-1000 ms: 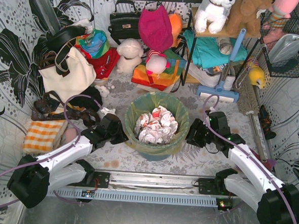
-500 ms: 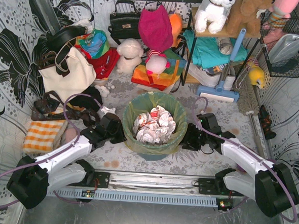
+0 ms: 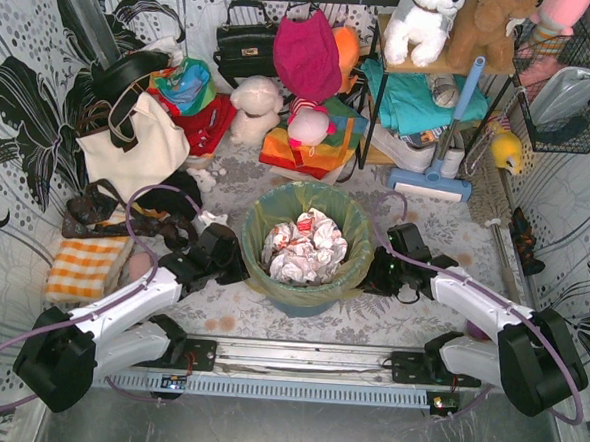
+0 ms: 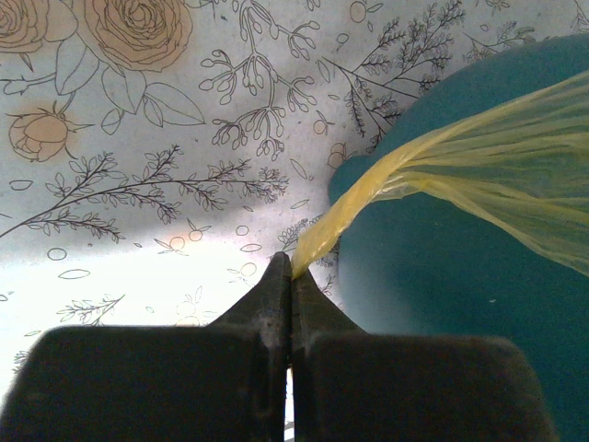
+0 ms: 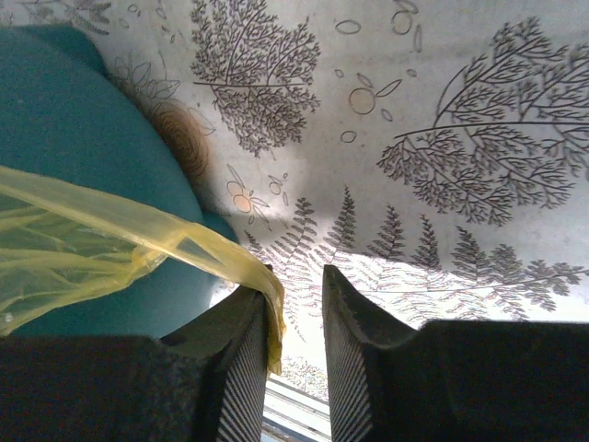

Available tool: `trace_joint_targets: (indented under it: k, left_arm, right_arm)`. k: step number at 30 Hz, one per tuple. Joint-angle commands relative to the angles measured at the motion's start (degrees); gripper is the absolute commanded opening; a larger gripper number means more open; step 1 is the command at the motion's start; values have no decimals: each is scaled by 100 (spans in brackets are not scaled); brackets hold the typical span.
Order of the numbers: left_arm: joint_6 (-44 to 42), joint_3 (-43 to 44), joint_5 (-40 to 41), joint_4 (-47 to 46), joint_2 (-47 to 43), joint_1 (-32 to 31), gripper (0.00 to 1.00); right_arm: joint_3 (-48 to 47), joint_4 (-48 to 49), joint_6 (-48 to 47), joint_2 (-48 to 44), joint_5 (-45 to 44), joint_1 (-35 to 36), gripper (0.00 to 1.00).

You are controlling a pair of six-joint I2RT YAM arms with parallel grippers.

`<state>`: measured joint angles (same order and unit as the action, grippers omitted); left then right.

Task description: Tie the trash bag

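Note:
The yellow-green trash bag [image 3: 349, 246] lines the teal bin [image 3: 300, 303] in the middle of the table, with crumpled white paper [image 3: 303, 247] inside. My left gripper [image 3: 234, 260] is at the bin's left side, shut on a stretched strip of the bag [image 4: 386, 180] that runs from the rim to my fingertips [image 4: 291, 276]. My right gripper [image 3: 372, 273] is at the bin's right side with its jaws apart. A strip of the bag [image 5: 138, 230] drapes over the left finger [image 5: 241, 322] and hangs into the gap of the right gripper [image 5: 296, 290].
A cream tote bag [image 3: 134, 146], handbags, soft toys and folded cloths crowd the back and left of the table. An orange checked cloth [image 3: 87, 266] lies near the left arm. A blue mop [image 3: 441, 155] and a wire basket [image 3: 568, 92] stand at the right.

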<state>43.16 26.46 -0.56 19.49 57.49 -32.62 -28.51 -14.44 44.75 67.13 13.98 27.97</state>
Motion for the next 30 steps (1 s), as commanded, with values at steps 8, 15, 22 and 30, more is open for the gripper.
trace_joint_targets:
  k: [8, 15, 22, 30]
  left_arm:
    - [-45, -9, 529, 216, 41, 21, 0]
    - [-12, 26, 636, 283, 71, 20, 0]
    - [-26, 52, 624, 277, 78, 20, 0]
    - [-59, 62, 588, 275, 51, 19, 0]
  right_arm:
    - [-345, -752, -22, -161, -1269, 16, 25]
    - [-152, -960, 243, -401, -1594, -53, 22]
    - [4, -587, 334, -766, -1458, -138, 37]
    - [44, 803, 308, -588, -467, -142, 48]
